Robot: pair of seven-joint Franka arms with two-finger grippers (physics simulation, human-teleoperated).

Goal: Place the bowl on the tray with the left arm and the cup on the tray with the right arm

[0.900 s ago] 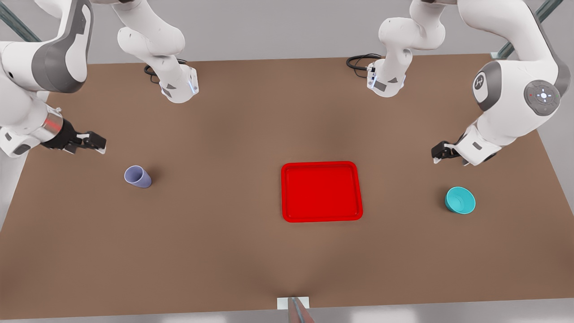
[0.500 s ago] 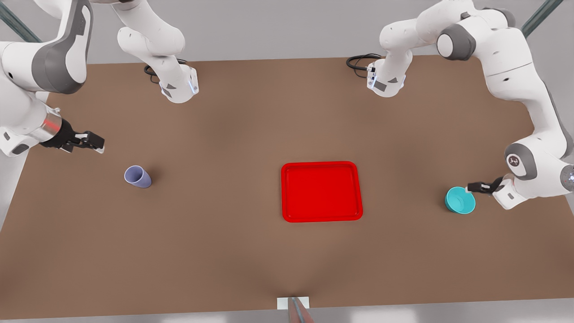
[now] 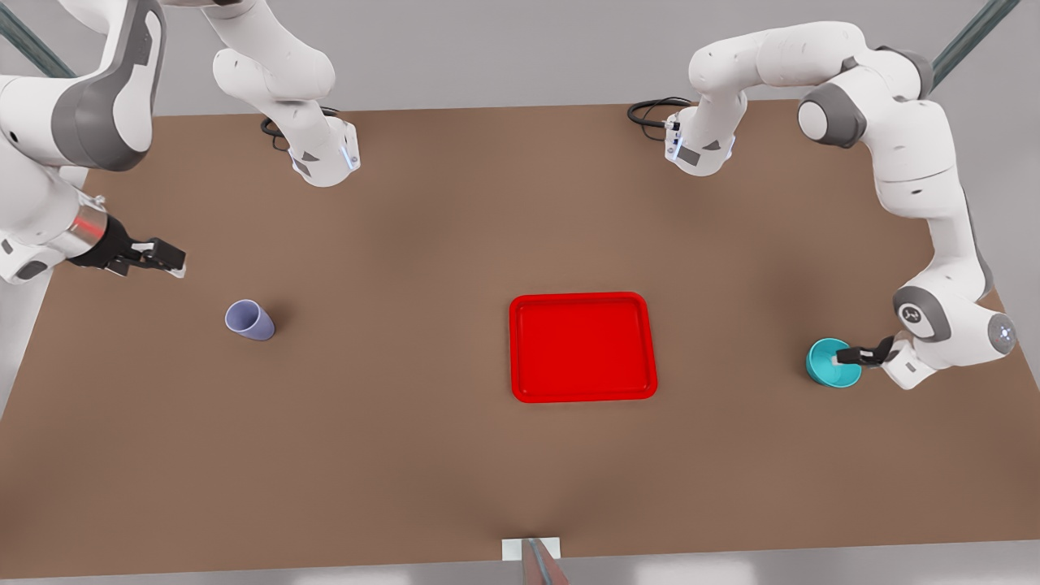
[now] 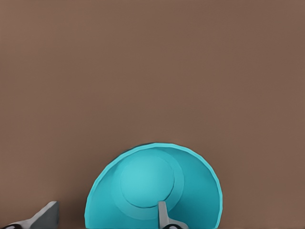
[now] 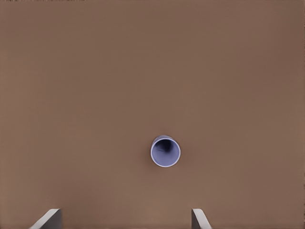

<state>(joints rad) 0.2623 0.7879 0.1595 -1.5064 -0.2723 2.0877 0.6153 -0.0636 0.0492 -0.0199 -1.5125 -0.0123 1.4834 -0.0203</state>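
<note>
Your left pincer (image 3: 845, 356) straddles, fingers parted, the small teal plastic bowl's (image 3: 827, 362) rim on the brown worktop (image 3: 406, 455), while your right pincer (image 3: 172, 262) hangs open above the lavender tapered cup (image 3: 250, 320).

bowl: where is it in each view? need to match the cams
Front view: the bowl sits on the table at the front view's right, the left gripper over its rim.
Left wrist view: the bowl is close up, one finger inside it, the other outside.
Right wrist view: not in it; the cup is there.
Shared landmark: the brown table.
</note>
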